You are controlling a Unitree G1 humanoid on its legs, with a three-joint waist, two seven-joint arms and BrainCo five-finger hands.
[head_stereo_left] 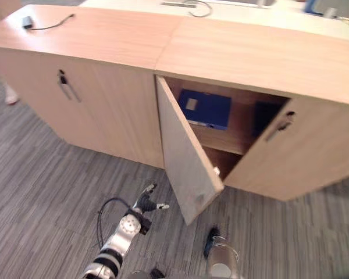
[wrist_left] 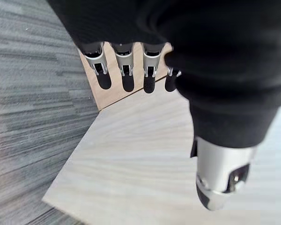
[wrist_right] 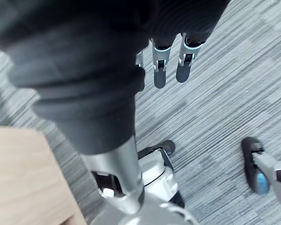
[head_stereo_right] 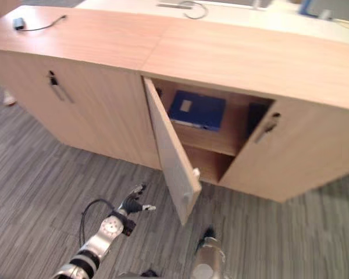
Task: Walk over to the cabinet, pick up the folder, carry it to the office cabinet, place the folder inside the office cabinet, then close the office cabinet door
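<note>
A: Firstly, your hands?
B: Your left hand (head_stereo_left: 146, 200) hangs empty, fingers straight, near the open cabinet door (head_stereo_left: 186, 157). Your right hand (wrist_right: 161, 65) is low over the carpet (head_stereo_left: 46, 192), fingers relaxed, empty.
A: And the folder?
B: Blue folder (head_stereo_left: 205, 108) lies on the upper shelf (head_stereo_left: 221, 136) inside the office cabinet (head_stereo_left: 314, 157), well apart from both hands.

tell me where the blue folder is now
The blue folder sits on the upper shelf inside the office cabinet, right of centre in the eye views, just behind its open door, with a dark object to its right.
</note>
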